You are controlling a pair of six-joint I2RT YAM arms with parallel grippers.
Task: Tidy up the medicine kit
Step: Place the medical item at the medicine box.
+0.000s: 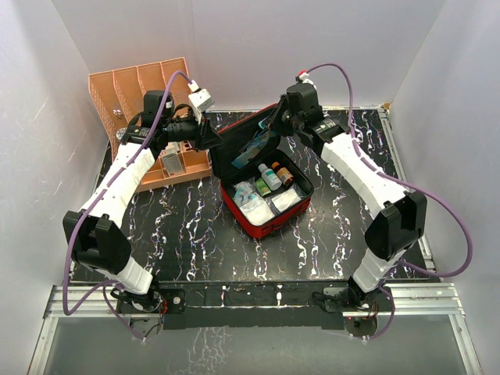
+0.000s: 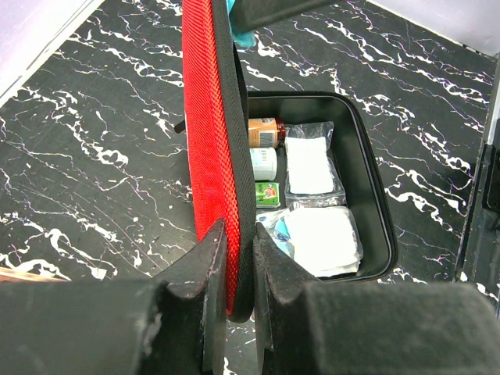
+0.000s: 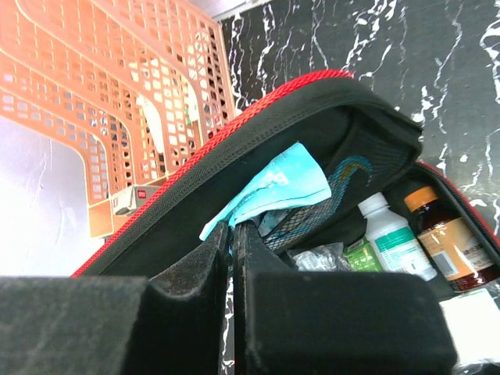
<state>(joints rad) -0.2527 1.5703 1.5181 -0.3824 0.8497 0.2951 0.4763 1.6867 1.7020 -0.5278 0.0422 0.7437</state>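
The red medicine kit [image 1: 258, 227] lies open at the table's middle, its lid [image 1: 238, 141] standing up at the back left. My left gripper [image 1: 212, 139] is shut on the lid's edge; in the left wrist view the jaws [image 2: 239, 254] clamp the red fabric and black trim [image 2: 207, 117]. My right gripper [image 1: 269, 134] is inside the lid, shut on a thin light-blue packet [image 3: 275, 186] at the mesh pocket [image 3: 312, 215]; its jaws [image 3: 232, 234] are nearly together. The base holds a white bottle [image 1: 269, 176], an amber bottle [image 1: 283, 173], a small green box [image 2: 267, 193] and white gauze packs [image 2: 309, 166].
The orange slotted rack [image 1: 133, 86] stands at the back left, just behind my left arm, with a small white box [image 3: 129, 199] in it. White walls close in the sides and back. The metal rail runs along the table's near edge.
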